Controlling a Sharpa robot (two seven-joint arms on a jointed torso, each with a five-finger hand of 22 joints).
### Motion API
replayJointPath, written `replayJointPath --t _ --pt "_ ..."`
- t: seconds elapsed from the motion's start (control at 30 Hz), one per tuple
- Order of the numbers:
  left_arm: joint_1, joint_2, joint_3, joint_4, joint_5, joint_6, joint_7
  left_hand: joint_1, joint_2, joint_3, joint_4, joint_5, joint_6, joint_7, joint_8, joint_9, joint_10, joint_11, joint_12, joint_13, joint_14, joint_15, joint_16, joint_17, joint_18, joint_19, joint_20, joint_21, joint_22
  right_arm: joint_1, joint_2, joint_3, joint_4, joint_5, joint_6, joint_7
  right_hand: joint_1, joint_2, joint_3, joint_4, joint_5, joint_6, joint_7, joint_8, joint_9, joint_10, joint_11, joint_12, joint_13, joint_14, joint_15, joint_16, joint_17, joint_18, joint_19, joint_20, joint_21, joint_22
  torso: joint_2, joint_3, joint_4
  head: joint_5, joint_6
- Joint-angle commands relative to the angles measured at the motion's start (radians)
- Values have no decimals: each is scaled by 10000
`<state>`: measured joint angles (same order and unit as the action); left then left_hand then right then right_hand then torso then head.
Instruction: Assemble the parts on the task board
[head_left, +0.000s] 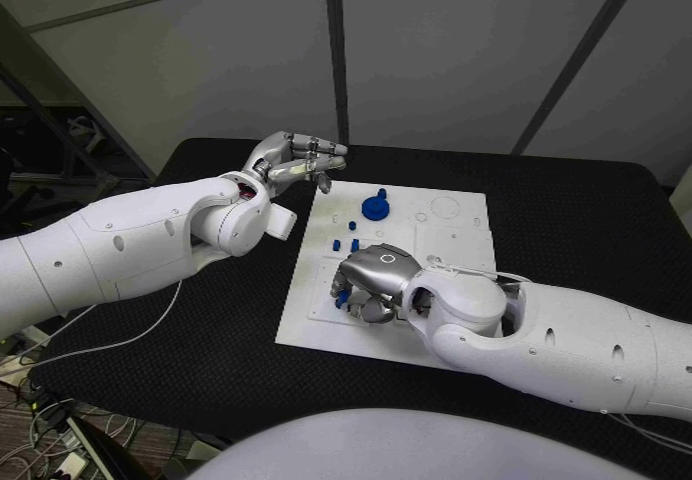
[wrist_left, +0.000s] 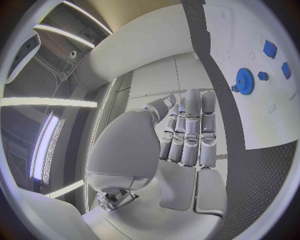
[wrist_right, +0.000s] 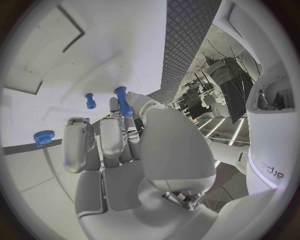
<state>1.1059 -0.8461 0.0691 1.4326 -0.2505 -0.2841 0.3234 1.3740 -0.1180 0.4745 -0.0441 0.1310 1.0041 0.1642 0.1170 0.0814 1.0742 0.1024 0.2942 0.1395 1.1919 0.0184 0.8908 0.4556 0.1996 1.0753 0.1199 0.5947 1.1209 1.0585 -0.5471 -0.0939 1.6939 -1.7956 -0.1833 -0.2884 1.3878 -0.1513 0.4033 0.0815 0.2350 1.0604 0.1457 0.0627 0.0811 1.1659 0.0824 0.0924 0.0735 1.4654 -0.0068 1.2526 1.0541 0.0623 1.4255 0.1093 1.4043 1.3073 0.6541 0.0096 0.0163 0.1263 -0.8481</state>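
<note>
The right hand (head_left: 378, 280) rests low over the near left part of the white board (head_left: 459, 235), its fingers (wrist_right: 112, 137) curled around a blue pin (wrist_right: 122, 101). The left hand (head_left: 296, 160) hovers above the black table (head_left: 577, 215) beside the board's far left corner, fingers straight, close together, holding nothing. A blue gear (head_left: 376, 207) and small blue pieces (head_left: 343, 243) sit on the board

task board (head_left: 447, 240): matt white plastic | parts (head_left: 375, 208): blue plastic | table (head_left: 577, 220): black, textured

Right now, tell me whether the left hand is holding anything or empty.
Empty. The left hand hovers off the task board's far-left corner, and in its wrist view the fingers are straight with nothing between them.
</note>
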Motion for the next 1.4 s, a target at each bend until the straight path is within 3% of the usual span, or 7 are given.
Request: replayJointPath --t 0.03,0.6,0.83,1.03,1.1,1.23,1.4 --pt "12 0 7 13 21 110 5 19 82 -71 6 -22 -13 75 62 -15 -51 -5 38 14 -71 32 -53 -15 -170 -55 19 -69 -13 12 31 0 -19 1 122 -5 -132 -57 -51 65 -51 -304 -35 -31 -80 -174 30 -75 -19 204 91 -93 -77 -58 -121 -2 -115 864 -2 1 -4 10 -13" --pt "12 -3 7 7 21 111 3 19 82 -71 6 -22 -13 75 62 -15 -51 -5 38 14 -71 32 -53 -15 -170 -55 19 -69 -13 12 -3 -1 -6 118 -538 249 -240 -264 -564 200 -660 -1362 -311 -23 -165 -848 143 -107 -38 128 180 -264 -409 50 -404 83 -516 502 -6 11 -6 14 -21" --pt "12 -8 6 2 21 113 7 19 82 -71 6 -22 -13 75 62 -15 -51 -5 38 14 -71 32 -53 -15 -170 -55 19 -69 -13 10 -285 1 190 385 -1663 681 208 -173 -2568 724 -536 -2341 -489 21 -136 -1970 314 240 -49 -143 314 -1022 -1516 309 -1098 199 -1575 -452 -10 22 -19 15 11" --pt "10 -7 6 -18 21 113 11 19 82 -71 6 -22 -13 75 62 -15 -51 -5 38 14 -71 32 -53 -15 -170 -55 19 -69 -13 20 -927 23 621 842 -2508 1153 716 -264 -3355 1486 -553 -2573 -487 2 -140 -2300 324 689 -43 -272 317 -1530 -2225 422 -1382 216 -2133 -944 -23 14 -19 -32 64" --pt "9 -6 5 -25 21 112 11 19 82 -71 6 -22 -13 75 62 -15 -51 -5 38 14 -71 32 -53 -15 -170 -55 19 -69 -13 38 -1169 116 729 1186 -2754 1308 817 -215 -3377 1605 -538 -2275 -406 52 -104 -2203 287 855 -28 -312 294 -1680 -2427 453 -1454 201 -2273 -1067 -34 15 -27 -41 80" --pt "4 -28 1 -29 21 105 7 19 82 -71 6 -22 -13 75 62 -15 -51 -5 38 14 -71 32 -53 -15 -170 -55 19 -69 -13 84 -1782 483 926 2234 -3271 1547 977 52 -3312 1694 -223 -1519 172 277 -2 -1537 170 1391 33 -398 204 -1965 -2768 494 -1578 123 -2514 -1257 -50 19 -47 -105 142" --pt "-10 -79 -8 -36 21 88 4 19 82 -71 6 -22 -13 75 62 -15 -51 -5 38 14 -71 32 -53 -15 -170 -55 19 -69 -13 233 -3007 858 1273 4373 -3363 1323 899 289 -3258 1869 100 -440 5 785 170 571 -191 2421 498 -27 -58 -1294 -1870 277 -855 -56 -1609 -437 -113 27 -127 -312 246"
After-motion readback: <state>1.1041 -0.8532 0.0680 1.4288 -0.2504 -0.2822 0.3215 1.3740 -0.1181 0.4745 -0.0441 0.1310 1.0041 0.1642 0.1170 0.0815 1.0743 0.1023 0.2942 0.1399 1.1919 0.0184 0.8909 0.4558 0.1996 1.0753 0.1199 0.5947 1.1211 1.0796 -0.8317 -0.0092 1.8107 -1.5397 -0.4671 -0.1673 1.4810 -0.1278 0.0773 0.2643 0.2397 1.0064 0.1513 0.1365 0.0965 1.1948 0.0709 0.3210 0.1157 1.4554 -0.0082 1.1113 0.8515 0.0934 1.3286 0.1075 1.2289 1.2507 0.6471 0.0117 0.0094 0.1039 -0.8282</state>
